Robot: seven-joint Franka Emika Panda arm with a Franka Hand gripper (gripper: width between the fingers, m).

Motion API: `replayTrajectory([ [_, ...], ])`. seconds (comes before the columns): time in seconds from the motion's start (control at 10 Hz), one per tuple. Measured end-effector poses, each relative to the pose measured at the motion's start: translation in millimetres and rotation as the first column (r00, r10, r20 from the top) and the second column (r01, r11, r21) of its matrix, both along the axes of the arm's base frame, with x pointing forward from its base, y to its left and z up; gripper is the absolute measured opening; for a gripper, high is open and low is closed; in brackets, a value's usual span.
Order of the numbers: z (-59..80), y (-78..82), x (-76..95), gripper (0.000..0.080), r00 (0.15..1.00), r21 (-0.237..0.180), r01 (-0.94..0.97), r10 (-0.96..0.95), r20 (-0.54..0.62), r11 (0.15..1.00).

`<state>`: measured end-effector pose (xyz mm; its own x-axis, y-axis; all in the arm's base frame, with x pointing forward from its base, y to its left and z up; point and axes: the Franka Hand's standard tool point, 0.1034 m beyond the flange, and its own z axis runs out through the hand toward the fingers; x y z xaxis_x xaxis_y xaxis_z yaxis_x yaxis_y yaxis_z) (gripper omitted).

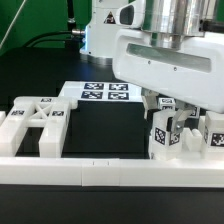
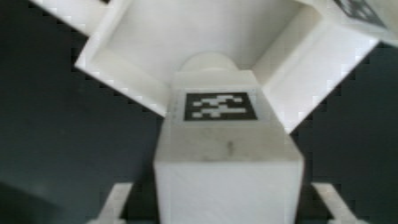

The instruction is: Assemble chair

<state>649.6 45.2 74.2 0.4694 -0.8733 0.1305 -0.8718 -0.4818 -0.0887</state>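
Block stands upright, well off the X-frame toward the exterior view's right, directly under your gripper. Jaws flank its sides, clamped on it.

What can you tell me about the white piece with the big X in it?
The X-braced frame is white and blocky, plastic by its look. Two bars cross in an X between thick straight sides. It bears small black-and-white square tags. It seems to lie flat on the black table, at the exterior view's left. Its near edge seems to meet the long white rail. Nothing else touches it.
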Motion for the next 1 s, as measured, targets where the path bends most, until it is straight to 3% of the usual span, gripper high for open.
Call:
replayTrajectory([
  [0.6,-0.2,-2.5,-3.0,0.0287,0.944,0.047,0.329,-0.330,0.000,0.943],
  [0.7,-0.3,-2.1,-4.5,0.0287,0.909,0.070,0.416,-0.417,-0.003,0.907],
  [0.9,-0.8,1.6,-8.9,0.0287,0.722,0.142,0.687,-0.692,-0.014,0.713],
  [1.0,-0.7,2.1,-9.5,0.0287,0.670,0.151,0.735,-0.742,-0.018,0.661],
])
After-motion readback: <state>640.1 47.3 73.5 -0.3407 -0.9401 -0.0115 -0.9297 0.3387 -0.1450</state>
